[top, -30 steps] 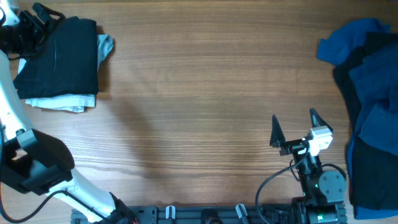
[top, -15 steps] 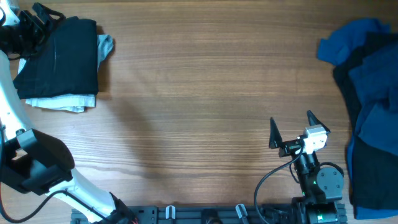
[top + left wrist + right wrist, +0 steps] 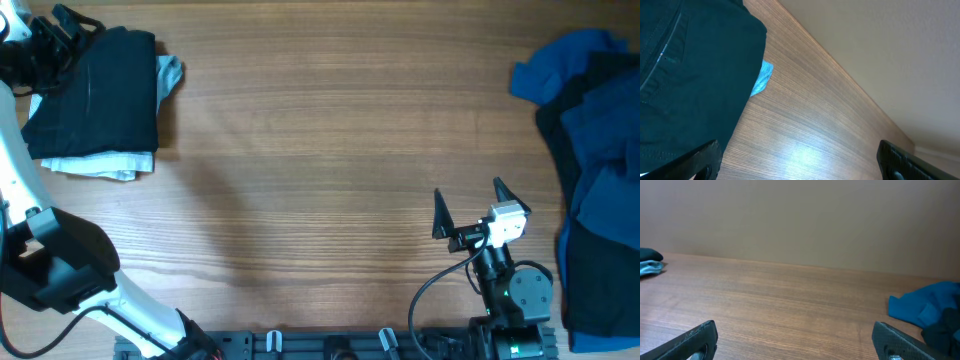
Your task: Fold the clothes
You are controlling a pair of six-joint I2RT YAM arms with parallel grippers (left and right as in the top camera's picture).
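Table (image 3: 320,150): wood top, middle bare, clothes at both ends.

Biggest item is the unfolded heap (image 3: 595,180) of royal-blue and navy garments at the right edge. Its long axis runs near-to-far along that edge. It lies to the right of the right gripper (image 3: 469,192) and slightly beyond it, near but not touching. The right arm is clearly the nearer one; the left arm is at the opposite end of the table. My read is that the next grab belongs to the right arm, reaching right and outward for a blue edge.

Far-left corner: black shorts (image 3: 95,95), folded into a neat rectangle on a pale layer (image 3: 100,165) that shows along the near edge. That one looks done.

Left gripper (image 3: 797,162): over the far-left end of the shorts, jaws spread wide with nothing between them. Right gripper: jaws wide apart too, empty, above bare wood.

Smallest: a pale blue denim scrap (image 3: 170,72) poking out past the right side of the shorts.

Hard to make out:
- The heap is cut off by the frame edge, so I can't count garments or find a hem or waistband.
- The left gripper is black on black cloth, so it's hard to pick out, but it hovers.
- I can't tell what the pale layer is.
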